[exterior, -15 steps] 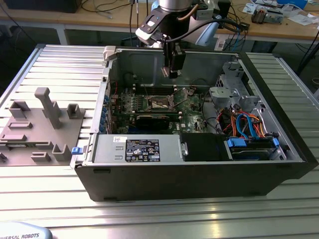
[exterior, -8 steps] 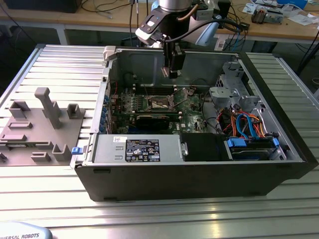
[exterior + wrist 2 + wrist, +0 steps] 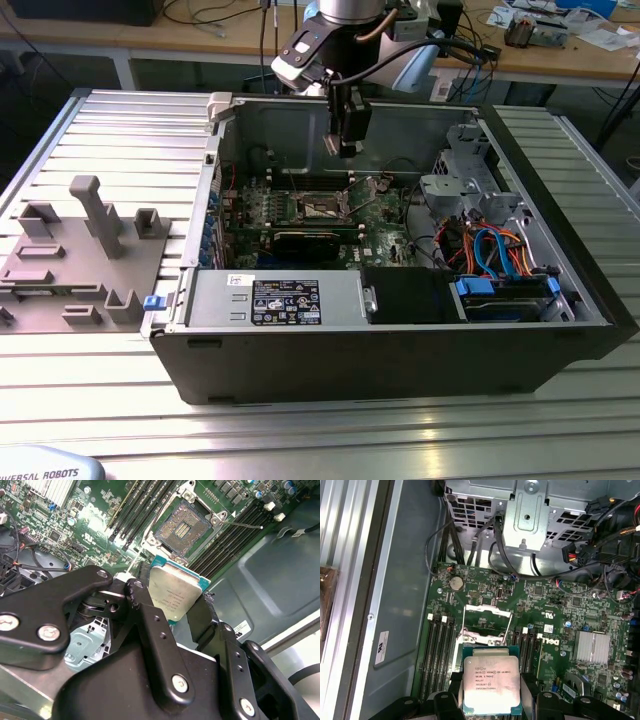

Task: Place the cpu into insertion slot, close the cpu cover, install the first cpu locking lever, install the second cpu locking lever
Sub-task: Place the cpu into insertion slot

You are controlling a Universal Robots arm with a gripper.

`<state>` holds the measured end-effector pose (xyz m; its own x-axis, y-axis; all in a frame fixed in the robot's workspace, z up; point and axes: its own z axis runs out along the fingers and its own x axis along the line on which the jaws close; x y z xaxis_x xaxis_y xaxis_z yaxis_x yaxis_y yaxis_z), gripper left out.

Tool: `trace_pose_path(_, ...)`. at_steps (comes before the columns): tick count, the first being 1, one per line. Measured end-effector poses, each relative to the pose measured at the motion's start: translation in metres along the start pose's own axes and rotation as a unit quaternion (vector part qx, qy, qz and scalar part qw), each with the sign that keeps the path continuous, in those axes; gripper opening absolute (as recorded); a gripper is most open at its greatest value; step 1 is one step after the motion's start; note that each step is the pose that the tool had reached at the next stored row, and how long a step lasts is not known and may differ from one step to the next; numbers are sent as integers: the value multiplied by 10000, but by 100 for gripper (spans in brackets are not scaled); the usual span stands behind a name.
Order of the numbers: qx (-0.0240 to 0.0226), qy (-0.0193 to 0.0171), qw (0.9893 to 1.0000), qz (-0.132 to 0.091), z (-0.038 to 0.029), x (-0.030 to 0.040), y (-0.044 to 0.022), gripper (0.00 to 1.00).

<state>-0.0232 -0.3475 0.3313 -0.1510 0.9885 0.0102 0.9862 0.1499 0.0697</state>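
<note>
a ribbed aluminium counter [image 3: 300, 430] is seen in the exterior view, with wooden desks [image 3: 200, 35] and loose cables behind it. an opened computer case [image 3: 400, 350] is laid on its side on the counter. a grey moulded fixture [image 3: 90, 250] is placed beside the case, towards the exterior view's left. a green motherboard [image 3: 385, 225] is mounted on the floor of the case.

the pincer [image 3: 345, 148] is suspended inside the case, above the motherboard and clear of it. in the second wrist view the pincer [image 3: 172, 602] is found closed on the cpu [image 3: 175, 592]. the chip is clamped by two opposite edges between the black fingers [image 3: 150, 625], so that only the width of the chip is left between them. its silver-grey top is turned towards the camera. in the first wrist view the cpu [image 3: 491, 680] is seen held over the board, between two banks of long black memory slots [image 3: 440, 650].

the cpu is carried in the air and is not seated. the insertion slot [image 3: 182, 530] is exposed in the second wrist view, with its gold-glinting contact field uncovered. the chip is held near the slot but apart from it. in the exterior view the insertion slot [image 3: 322, 208] is located below the pincer. the cpu cover [image 3: 488, 610] is seen in the first wrist view as a thin silver frame raised off the socket, just beyond the chip.
</note>
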Motion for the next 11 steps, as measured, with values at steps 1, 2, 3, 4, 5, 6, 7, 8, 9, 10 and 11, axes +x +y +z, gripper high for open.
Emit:
trace_pose_path(1, 0, 0, 10000, 3, 0, 0, 0, 54)
trace_pose_path(2, 0, 0, 10000, 6, 1, 0, 0, 54)
trace_pose_path(3, 0, -1, 10000, 9, 0, 0, 0, 54)
trace_pose_path(4, 0, -1, 10000, 15, 1, 0, 0, 54)
trace_pose_path(5, 0, -2, 10000, 18, 1, 0, 0, 54)
trace_pose_path(6, 0, -2, 10000, 21, 1, 0, 0, 54)
trace_pose_path(7, 0, -2, 10000, 25, 2, 0, 0, 54)
trace_pose_path(8, 0, -2, 10000, 28, 2, 0, 0, 54)
trace_pose_path(9, 0, -2, 10000, 31, 2, 0, 0, 54)
trace_pose_path(10, 0, -3, 10000, 35, 2, 0, 0, 54)
trace_pose_path(11, 0, -3, 10000, 38, 3, 0, 0, 54)
